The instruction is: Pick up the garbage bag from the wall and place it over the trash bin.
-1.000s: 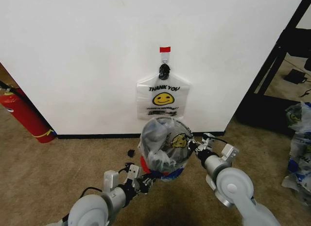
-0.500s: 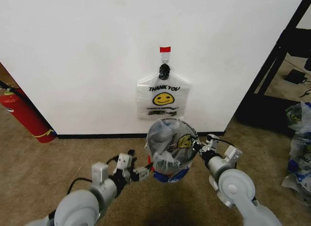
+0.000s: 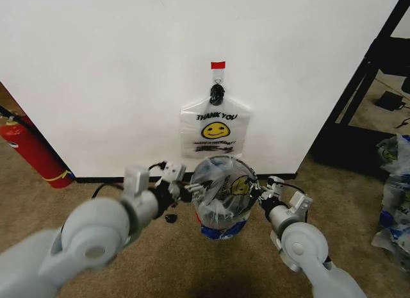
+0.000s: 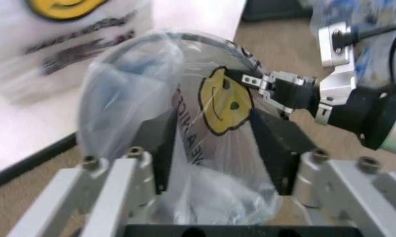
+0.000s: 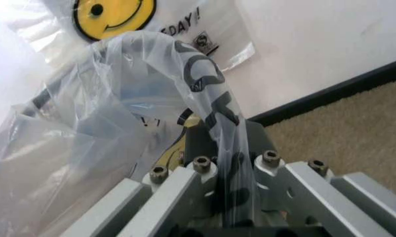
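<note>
Head view, nearest first: both arms reach forward over the brown carpet (image 3: 77, 202) toward the trash bin (image 3: 223, 229), which stands on the floor just in front of the wall (image 3: 115, 67). Left claw (image 3: 197, 190) at the bin's left rim, fingers partly open; left wrist view shows its two dark pads (image 4: 164, 148) apart with plastic film between them, not pinched. Right claw (image 3: 259, 194) at the bin's right rim; right wrist view shows its fingers (image 5: 205, 170) closed narrow on a strip of the garbage bag (image 3: 224, 186), black lettering on the strip running up from the clamp. Garbage bag is draped over the top of the bin, translucent, yellow smiley on the side facing the right claw, blue patch low on the front near the bin's base. Bin's round dark rim visible through the plastic in the left wrist view. Small black object (image 3: 170, 217) on the carpet just left of the bin. Behind, a second smiley "THANK YOU" bag (image 3: 216, 129) hangs flat on the wall from a red-taped hook (image 3: 218, 68). Black baseboard (image 3: 102, 179) along the wall's foot. Red fire extinguisher (image 3: 32, 152) leaning at far left.
</note>
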Robot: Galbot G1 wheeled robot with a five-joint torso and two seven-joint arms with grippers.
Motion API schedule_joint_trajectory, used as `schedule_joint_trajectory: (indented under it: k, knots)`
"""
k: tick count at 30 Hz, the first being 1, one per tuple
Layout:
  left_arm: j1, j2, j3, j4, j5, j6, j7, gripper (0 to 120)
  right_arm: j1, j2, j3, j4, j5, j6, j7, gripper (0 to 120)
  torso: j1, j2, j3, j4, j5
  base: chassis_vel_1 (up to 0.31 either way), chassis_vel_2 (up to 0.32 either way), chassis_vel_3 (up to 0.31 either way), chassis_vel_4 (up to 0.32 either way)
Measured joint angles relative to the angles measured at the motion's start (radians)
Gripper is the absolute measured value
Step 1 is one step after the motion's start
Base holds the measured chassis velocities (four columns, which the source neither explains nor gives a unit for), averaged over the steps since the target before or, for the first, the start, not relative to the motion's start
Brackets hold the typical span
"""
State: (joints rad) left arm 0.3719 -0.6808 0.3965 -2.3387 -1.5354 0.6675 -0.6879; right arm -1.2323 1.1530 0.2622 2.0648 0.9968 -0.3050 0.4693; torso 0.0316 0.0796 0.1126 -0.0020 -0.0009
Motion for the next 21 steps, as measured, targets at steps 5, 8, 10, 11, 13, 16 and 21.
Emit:
schedule_joint_trajectory:
  k: [5,8,10,11,13,16,21]
  knots:
    - [-0.174,-0.093,0.195,0.136,-0.012,0.062,-0.084,19,-0.003,0.003,0.005,-0.001,-0.021,0.007,-0.003,1,0.000,0.000,0.000,0.0007,-0.0002,0.000,0.000,0.000,0.000]
    - [-0.201,-0.114,0.235,0.180,-0.007,0.070,-0.094,14,-0.004,0.004,0.005,-0.001,-0.024,0.008,-0.004,1,0.000,0.000,0.000,0.0009,-0.0001,0.000,0.000,0.000,0.000]
    - [-0.240,-0.144,0.301,0.240,0.008,0.073,-0.102,4,-0.005,0.005,0.001,-0.001,-0.030,0.008,-0.005,1,0.000,0.000,0.000,0.0008,0.0000,0.000,0.000,0.000,0.000]
    - [-0.251,-0.152,0.319,0.254,0.010,0.073,-0.104,0,-0.005,0.007,-0.001,-0.001,-0.033,0.008,-0.006,1,0.000,0.000,0.000,0.0006,0.0000,0.000,0.000,0.000,0.000]
    - [-0.284,-0.183,0.372,0.289,0.010,0.073,-0.109,0,-0.005,0.012,-0.005,-0.002,-0.039,0.008,-0.006,1,0.000,0.000,0.000,0.0008,0.0003,0.000,0.000,0.000,0.000]
    - [-0.300,-0.201,0.399,0.302,0.007,0.073,-0.112,0,-0.006,0.015,-0.005,-0.002,-0.042,0.008,-0.006,1,0.000,0.000,0.000,0.0007,0.0001,0.000,0.000,0.000,0.000]
    - [-0.340,-0.255,0.469,0.334,0.002,0.072,-0.113,0,-0.020,0.014,0.004,0.003,-0.046,0.007,-0.006,1,0.000,0.000,0.000,0.0003,0.0000,0.000,0.000,0.000,0.000]
